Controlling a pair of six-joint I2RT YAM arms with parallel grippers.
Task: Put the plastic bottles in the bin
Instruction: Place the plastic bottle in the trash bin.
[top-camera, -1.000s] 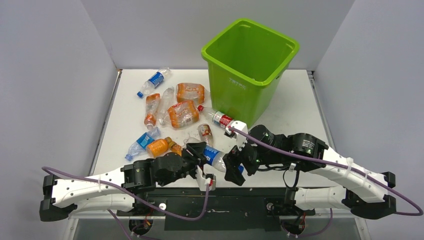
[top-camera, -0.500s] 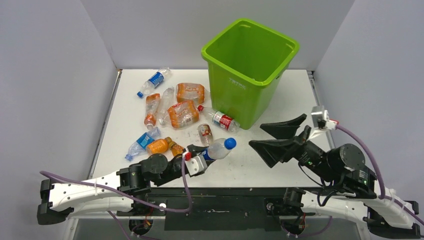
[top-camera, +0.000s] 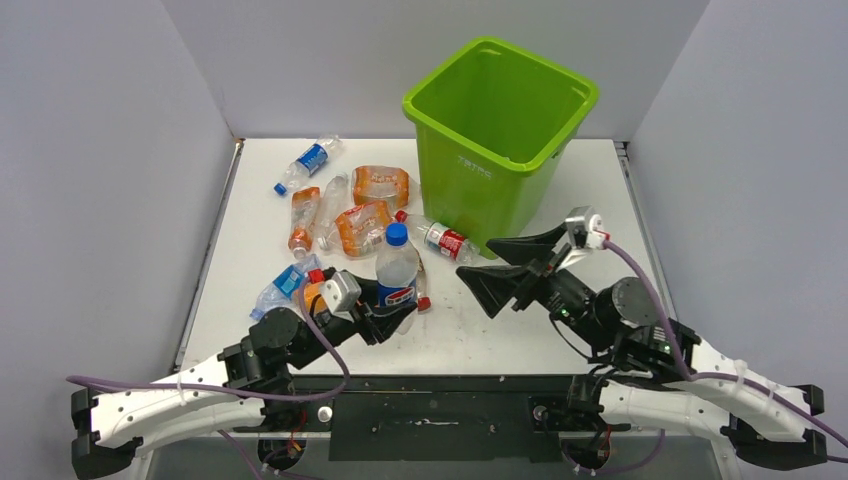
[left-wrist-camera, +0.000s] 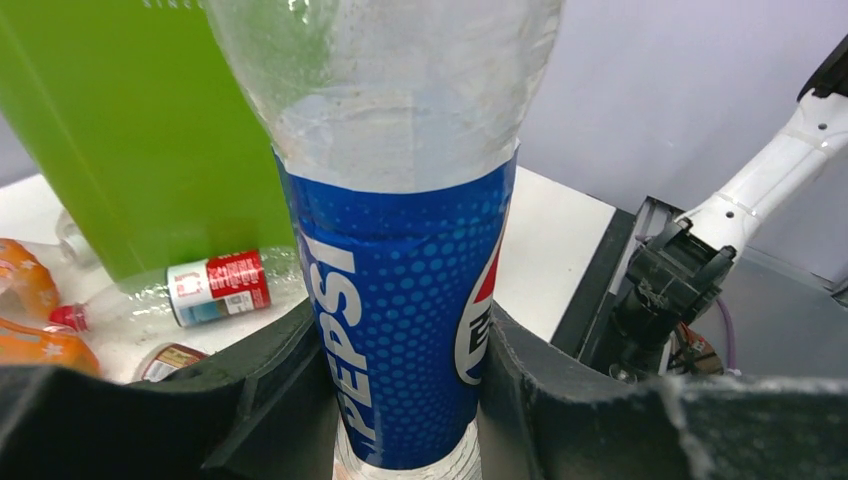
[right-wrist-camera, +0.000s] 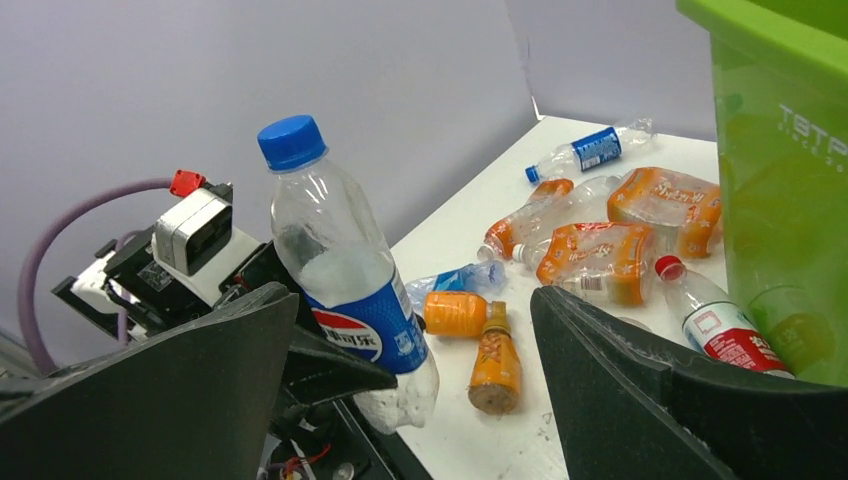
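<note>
Standing upright, Pepsi bottle (top-camera: 397, 268) sits within left gripper (top-camera: 393, 318)

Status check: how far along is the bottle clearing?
Done: nothing visible; no bottle shows inside the bin. In hand: the left gripper grips a blue-label bottle upright; the right gripper is open and empty. Left: the other bottles, orange, red-label and clear, lying on the table beside the bin.
</note>
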